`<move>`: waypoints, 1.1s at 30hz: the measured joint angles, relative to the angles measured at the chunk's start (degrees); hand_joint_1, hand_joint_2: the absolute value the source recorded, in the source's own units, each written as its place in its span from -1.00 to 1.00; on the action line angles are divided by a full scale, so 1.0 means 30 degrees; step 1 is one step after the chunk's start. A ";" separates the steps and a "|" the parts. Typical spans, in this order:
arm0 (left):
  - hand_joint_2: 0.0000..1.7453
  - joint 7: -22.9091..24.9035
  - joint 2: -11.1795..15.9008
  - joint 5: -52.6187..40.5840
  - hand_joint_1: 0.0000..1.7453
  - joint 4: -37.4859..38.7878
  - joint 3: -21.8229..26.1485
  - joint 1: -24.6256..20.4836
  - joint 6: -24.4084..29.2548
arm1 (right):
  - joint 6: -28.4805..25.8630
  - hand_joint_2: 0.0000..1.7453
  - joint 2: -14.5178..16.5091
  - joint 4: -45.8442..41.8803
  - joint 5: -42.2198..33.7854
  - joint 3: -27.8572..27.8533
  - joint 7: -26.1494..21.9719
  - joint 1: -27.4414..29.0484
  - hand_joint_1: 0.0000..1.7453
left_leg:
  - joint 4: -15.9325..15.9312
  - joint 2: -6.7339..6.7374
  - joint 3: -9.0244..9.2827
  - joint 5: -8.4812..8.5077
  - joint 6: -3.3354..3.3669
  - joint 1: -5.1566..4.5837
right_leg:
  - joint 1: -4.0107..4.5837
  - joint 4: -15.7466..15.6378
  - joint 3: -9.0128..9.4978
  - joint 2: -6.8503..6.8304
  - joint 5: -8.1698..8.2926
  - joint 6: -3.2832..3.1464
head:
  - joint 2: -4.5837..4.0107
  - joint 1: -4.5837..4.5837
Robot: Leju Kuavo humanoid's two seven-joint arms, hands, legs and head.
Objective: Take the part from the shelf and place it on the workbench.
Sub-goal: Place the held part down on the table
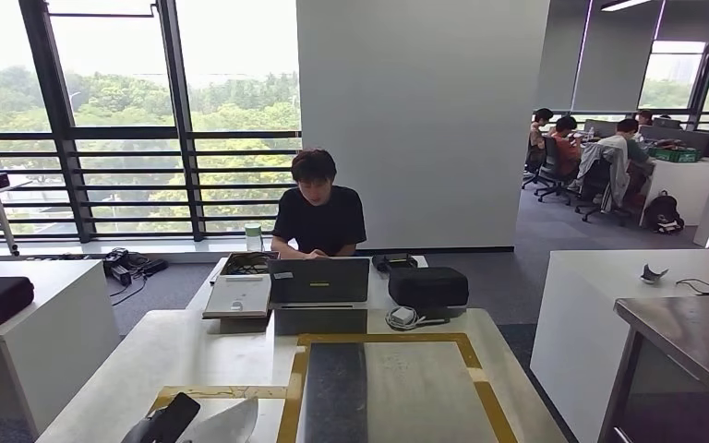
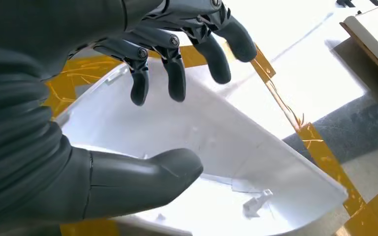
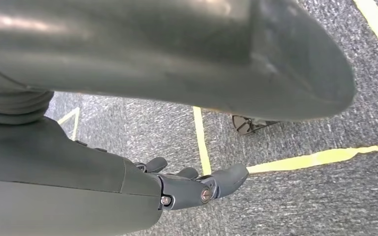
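The part is a white curved plastic shell [image 2: 236, 162] that lies on the pale workbench [image 1: 148, 360], across yellow tape lines. In the head view the shell [image 1: 226, 423] sits at the near left edge of the bench. My left hand [image 2: 142, 123] is spread over it, dark fingers [image 2: 177, 78] above its far rim and the thumb [image 2: 147, 177] on the near side, with no grip on it. That hand [image 1: 162, 420] shows at the bottom of the head view. My right hand [image 3: 197, 189] hangs over grey carpet and holds nothing, its thumb far from its fingers.
A yellow-taped rectangle [image 1: 383, 388] marks the bench's middle. Beyond it are a laptop [image 1: 318, 281], a black case [image 1: 427, 287], a white charger [image 1: 402, 317] and a seated person [image 1: 318, 217]. A steel table [image 1: 692, 337] stands at the right and a white counter [image 1: 46, 323] at the left.
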 joint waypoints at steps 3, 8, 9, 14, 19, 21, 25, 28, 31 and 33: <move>-1.00 0.0288 -0.0022 0.0122 -1.00 0.0168 0.0000 0.0000 0.0027 | 0.0062 -1.00 0.0000 0.0000 0.0120 0.0000 0.0018 0.0024 -1.00 | 0.0000 0.0000 -0.0003 0.0000 0.0000 0.0000 | 0.0000 0.0000 -0.0002 0.0002 0.0000 0.0000 | 0.0000 0.0000; -1.00 0.0306 -0.0016 0.0338 -1.00 0.0331 0.0000 0.0022 0.0426 | 0.0153 -1.00 0.0000 0.0000 0.0281 0.0024 -0.0075 0.0034 -1.00 | 0.0000 -0.0007 -0.0015 -0.0001 0.0001 0.0001 | 0.0000 0.0001 -0.0006 -0.0009 -0.0001 0.0000 | 0.0000 0.0000; -1.00 0.0213 -0.0018 0.0418 -1.00 0.0340 0.0005 0.0036 0.0527 | 0.0160 -1.00 0.0000 0.0000 0.0297 0.0027 -0.0120 0.0035 -1.00 | 0.0000 -0.0007 -0.0016 -0.0001 0.0001 0.0002 | 0.0000 0.0001 -0.0007 -0.0010 -0.0001 0.0000 | 0.0000 0.0000; -1.00 -0.1098 -0.0089 0.1336 -1.00 0.0194 0.0321 0.0134 0.0867 | 0.0166 -1.00 0.0000 0.0000 0.0390 0.0035 -0.0341 0.0036 -1.00 | 0.0001 -0.0005 -0.0020 -0.0001 0.0001 0.0002 | 0.0000 0.0000 -0.0015 -0.0008 0.0000 0.0001 | 0.0000 0.0000; -1.00 -0.2472 -0.0229 0.2139 -1.00 -0.0976 0.0554 0.0237 0.0556 | 0.0101 -1.00 0.0038 0.0000 0.0459 0.0031 -0.0363 0.0054 -1.00 | -0.0020 0.0018 -0.0025 0.0066 0.0237 -0.0081 | -0.0086 -0.0155 0.0016 0.0032 0.0141 0.0226 | 0.0000 -0.0013; -1.00 -0.2669 -0.0351 0.2426 -1.00 -0.2078 0.0559 0.0373 0.0319 | 0.0057 -1.00 0.0051 0.0000 0.0483 0.0027 -0.0315 0.0055 -1.00 | -0.0412 0.0122 0.0093 0.0397 0.0460 0.0029 | -0.0077 -0.0010 -0.0066 -0.0061 -0.0058 0.0362 | 0.0000 -0.0011; -1.00 -0.2099 -0.0452 0.2890 -1.00 -0.5381 0.0459 0.1162 -0.0060 | 0.0024 -1.00 0.0066 0.0000 0.0483 0.0027 -0.0273 0.0054 -1.00 | -0.0793 0.0455 0.0063 0.0741 0.0604 0.0182 | -0.0180 0.3986 -0.1749 -0.0543 -0.2364 0.0610 | 0.0000 0.0042; -1.00 -0.1731 -0.0453 0.3187 -1.00 -0.7597 0.0215 0.2053 -0.0291 | 0.0006 -1.00 0.0066 0.0000 0.0455 0.0027 -0.0339 0.0087 -1.00 | -0.0534 0.0618 -0.0192 0.0725 0.0437 0.0322 | -0.0456 0.4414 -0.1648 -0.0686 -0.2094 0.0893 | 0.0000 0.0044; -1.00 -0.1583 -0.0382 0.3304 -1.00 -0.9881 -0.0135 0.2991 -0.0096 | -0.0002 -1.00 0.0117 0.0002 0.0419 0.0022 -0.0490 0.0058 -1.00 | -0.0005 0.0645 -0.0586 0.0605 -0.0061 0.0504 | -0.0611 0.1170 0.0231 -0.0760 -0.0836 0.1052 | 0.0000 0.0049; -1.00 -0.1483 -0.0257 0.3285 -1.00 -1.1492 -0.0335 0.3683 0.0283 | 0.0024 -1.00 0.0179 0.0002 0.0444 0.0018 -0.0557 0.0055 -1.00 | 0.0204 0.0607 -0.0756 0.0619 -0.0422 0.0456 | -0.0566 0.0699 0.0397 -0.0645 -0.0805 0.0763 | 0.0000 0.0036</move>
